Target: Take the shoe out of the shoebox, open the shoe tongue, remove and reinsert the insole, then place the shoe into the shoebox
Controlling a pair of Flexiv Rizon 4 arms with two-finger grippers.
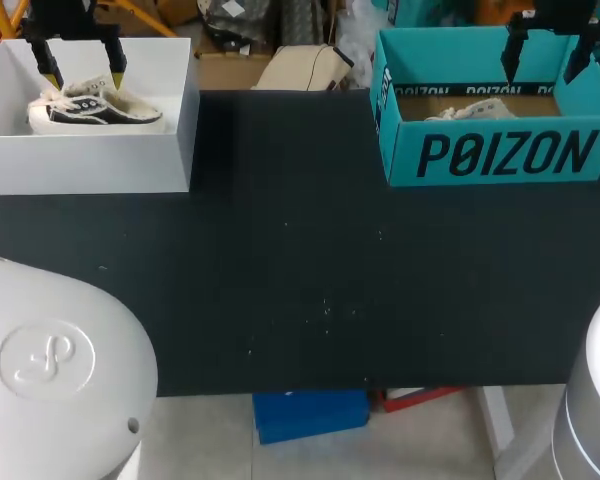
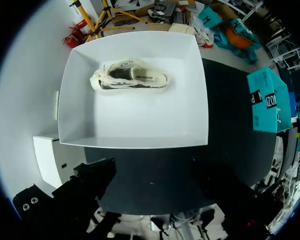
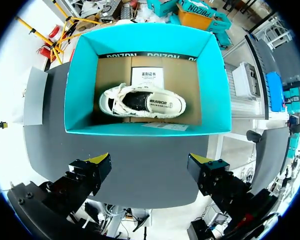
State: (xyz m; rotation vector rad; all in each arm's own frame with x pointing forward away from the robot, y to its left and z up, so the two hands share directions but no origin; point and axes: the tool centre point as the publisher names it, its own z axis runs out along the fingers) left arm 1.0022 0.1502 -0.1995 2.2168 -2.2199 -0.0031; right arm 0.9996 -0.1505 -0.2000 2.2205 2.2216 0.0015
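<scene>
My left fingers (image 1: 116,70) hang apart over the white shoebox (image 1: 90,165) at the far left of the counter (image 1: 300,280), with a dark-and-white shoe (image 1: 95,108) inside it. My right fingers (image 1: 511,52) are also apart, above the teal shoebox (image 1: 500,155) at far right, which holds a pale shoe (image 3: 142,101). Neither shoe is out yet. I'd descend straight, clear of the box walls, and pinch across the collar rather than the laces.
</scene>
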